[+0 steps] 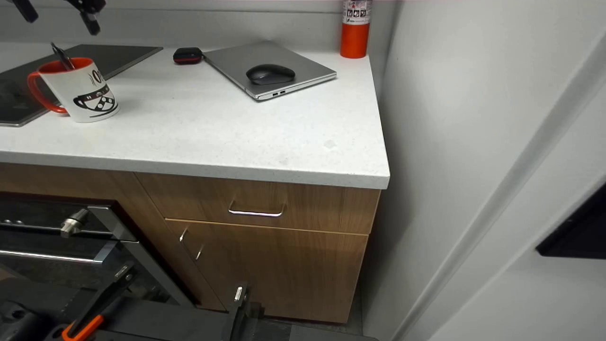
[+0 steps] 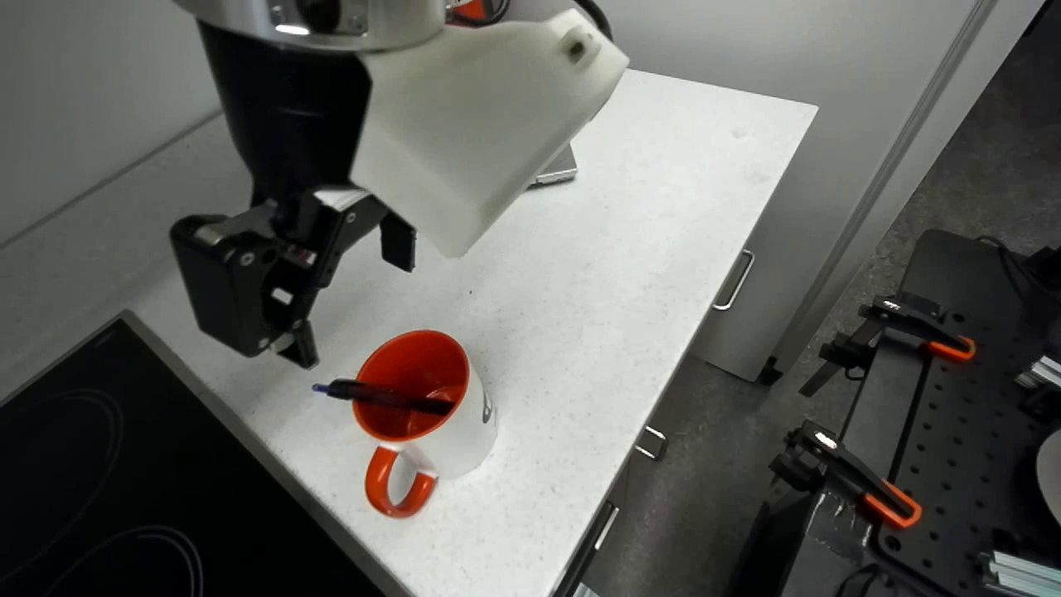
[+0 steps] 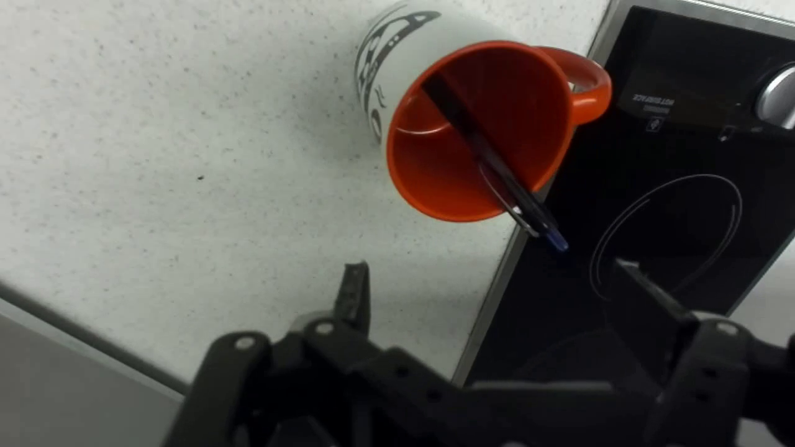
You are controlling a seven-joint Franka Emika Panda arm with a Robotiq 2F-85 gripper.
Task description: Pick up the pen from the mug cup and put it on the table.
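In an exterior view, my claw (image 1: pixel 60 22) hangs higher than the pen (image 1: pixel 63 57), which leans in the mug cup (image 1: pixel 90 92) at left on the table (image 1: pixel 213 128). In an exterior view, the pen pokes out left toward the cooktop (image 2: pixel 75 464), lower than my claw and apart from it. In the wrist view, I have the fingers (image 3: pixel 354 295) spread wide, the pen's tip ahead of their gap, nearer the right one.

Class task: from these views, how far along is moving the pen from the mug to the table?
Done: no part of the transfer; the pen leans inside the mug, one end sticking out.
In hand: seemingly the grasp's setup; the claw hangs open near the pen, holding nothing.
Left: grasping, lifting and laying it on the speckled white table.
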